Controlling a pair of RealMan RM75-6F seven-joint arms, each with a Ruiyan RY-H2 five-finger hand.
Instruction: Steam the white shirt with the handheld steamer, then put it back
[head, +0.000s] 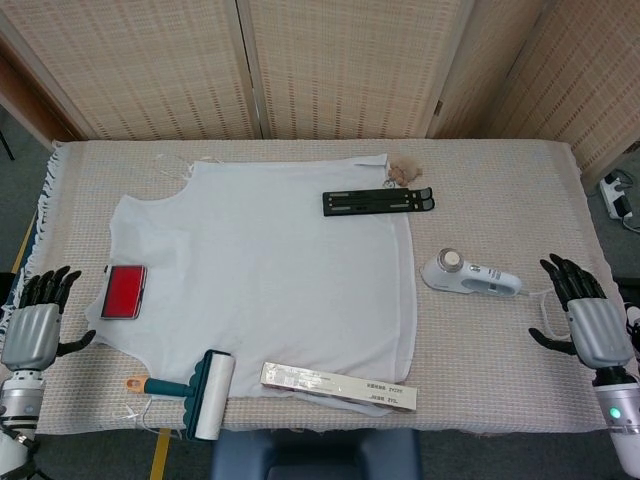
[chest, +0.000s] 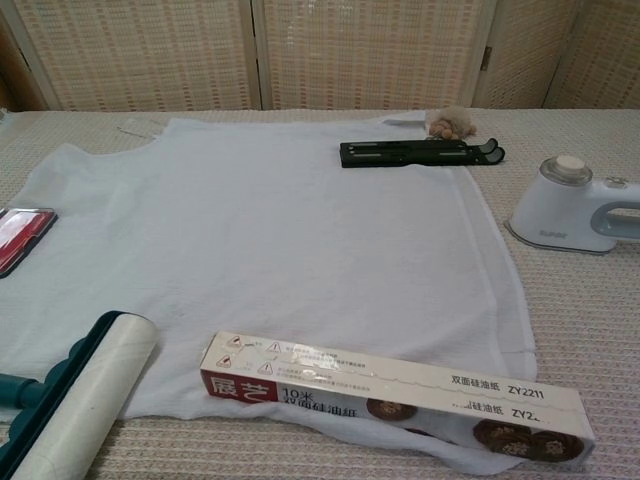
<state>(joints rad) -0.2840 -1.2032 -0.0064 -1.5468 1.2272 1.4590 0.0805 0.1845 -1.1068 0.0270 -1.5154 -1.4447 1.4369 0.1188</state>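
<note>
The white shirt (head: 265, 265) (chest: 260, 240) lies spread flat over the middle of the table. The white handheld steamer (head: 468, 276) (chest: 575, 206) stands on its soleplate on the cloth to the right of the shirt, held by nothing. My right hand (head: 588, 318) hovers at the table's right edge, fingers spread and empty, well clear of the steamer's handle. At the table's left edge my left hand (head: 38, 320) is also empty with fingers apart. Neither hand shows in the chest view.
A black stand (head: 378, 201) (chest: 420, 152) lies on the shirt's upper right. A long paper box (head: 338, 386) (chest: 395, 393) sits on the hem. A lint roller (head: 200, 394) (chest: 70, 400) and a red case (head: 124, 292) are at the left. A small tan lump (head: 405, 172) lies behind the stand.
</note>
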